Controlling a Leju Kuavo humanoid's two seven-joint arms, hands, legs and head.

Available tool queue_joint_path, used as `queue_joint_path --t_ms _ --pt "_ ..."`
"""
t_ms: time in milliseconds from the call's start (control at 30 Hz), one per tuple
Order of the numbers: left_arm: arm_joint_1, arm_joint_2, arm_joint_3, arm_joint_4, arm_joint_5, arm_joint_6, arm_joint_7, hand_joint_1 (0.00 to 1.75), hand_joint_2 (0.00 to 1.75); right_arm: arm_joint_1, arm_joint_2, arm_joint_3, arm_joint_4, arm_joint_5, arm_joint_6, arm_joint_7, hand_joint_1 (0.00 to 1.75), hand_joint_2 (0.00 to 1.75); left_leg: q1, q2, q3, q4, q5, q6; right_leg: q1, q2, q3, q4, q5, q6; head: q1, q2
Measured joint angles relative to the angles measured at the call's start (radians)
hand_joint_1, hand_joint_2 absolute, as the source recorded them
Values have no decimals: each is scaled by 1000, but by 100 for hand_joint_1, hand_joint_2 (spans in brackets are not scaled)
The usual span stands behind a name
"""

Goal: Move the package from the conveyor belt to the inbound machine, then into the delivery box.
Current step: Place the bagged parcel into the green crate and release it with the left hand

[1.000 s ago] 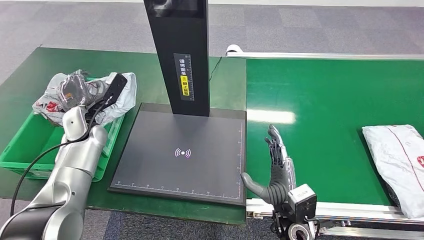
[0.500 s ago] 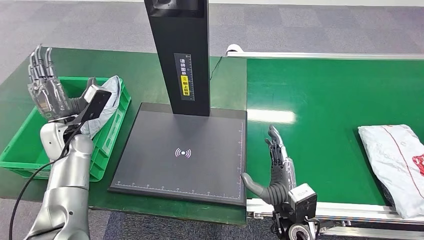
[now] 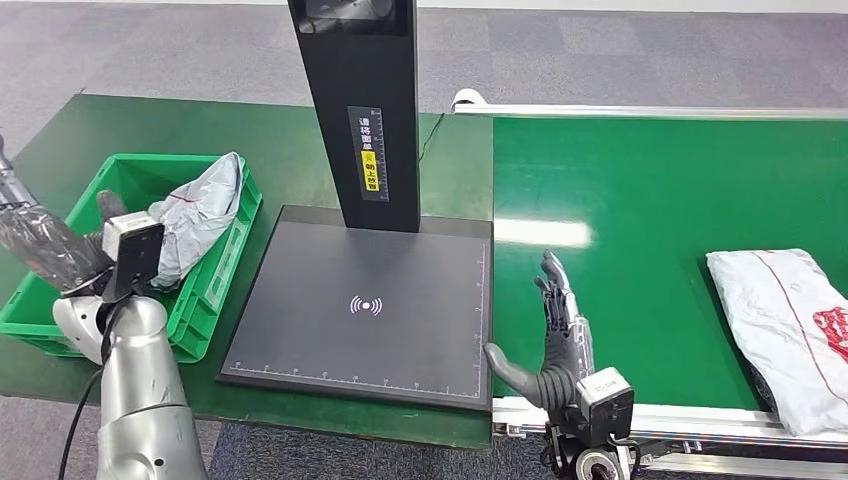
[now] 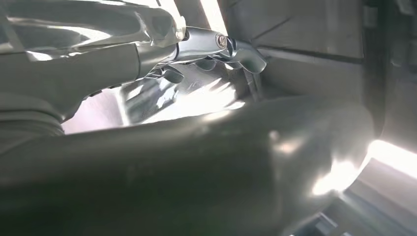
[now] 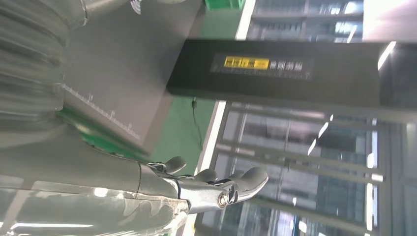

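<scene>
Near edge: right hand (image 3: 556, 335) open, palm upright, fingers straight, holding nothing, just right of the flat black scanner pad w/ white ruler marks (image 3: 300, 330) (the inbound machine base). Left hand (image 3: 40, 245) at near-left over the green plastic slotted crate (image 3: 215, 275), fingers spread, nothing in it. Grey crinkled plastic mailer bag (image 3: 195, 215) lies in that crate, leaning on its right wall, so that pkg looks delivered.

Step in hand, my read: next pkg. White plastic mailer w/ red print (image 3: 790, 320) sits on the green conveyor belt (image 3: 640, 200), near-right, well apart from right hand. Reach flat and low, grip across the bag's left edge; soft film will sag, so lift w/ slack taken up.

Writing: black upright scanner column (image 3: 365, 110) carries a white/yellow label, characters too small to read. Mailer's red print also illegible.
</scene>
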State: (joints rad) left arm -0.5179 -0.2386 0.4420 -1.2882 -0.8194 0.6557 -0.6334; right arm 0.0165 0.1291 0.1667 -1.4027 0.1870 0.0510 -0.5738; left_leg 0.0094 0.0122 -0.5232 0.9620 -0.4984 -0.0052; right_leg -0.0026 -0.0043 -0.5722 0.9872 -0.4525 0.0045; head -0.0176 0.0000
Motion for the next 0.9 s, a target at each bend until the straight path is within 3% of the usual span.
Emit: queue_joint_path --t_ms 100,233,433,500,900 --pt "103 23 -159 -47 305 -249 117 0 175 -5 -1 -14 0 -8 -73 22 0 175 0 -1 -1 0 0 0 0 -2 0 0 0 0 0 0" --pt "258 66 -384 -95 598 -653 160 0 175 -28 -5 -36 14 -63 -87 75 0 175 -1 1 -2 0 -1 1 -1 -1 0 -1 0 0 0 0" --pt "436 91 -516 -58 823 -987 160 0 175 -33 -8 -48 52 -81 -44 112 0 175 -1 0 -2 0 -3 1 -1 0 -2 -1 -1 1 0 0" --pt "457 95 -537 -30 827 -1009 167 0 175 -40 -8 -47 67 -91 -27 120 0 175 -1 0 -2 0 -2 1 -1 0 -2 -1 -1 1 0 0" --pt "488 102 -598 28 645 -789 208 0 175 -82 3 -43 155 -141 4 166 0 175 -1 0 -2 0 -2 1 -1 0 -1 -1 -1 1 0 0"
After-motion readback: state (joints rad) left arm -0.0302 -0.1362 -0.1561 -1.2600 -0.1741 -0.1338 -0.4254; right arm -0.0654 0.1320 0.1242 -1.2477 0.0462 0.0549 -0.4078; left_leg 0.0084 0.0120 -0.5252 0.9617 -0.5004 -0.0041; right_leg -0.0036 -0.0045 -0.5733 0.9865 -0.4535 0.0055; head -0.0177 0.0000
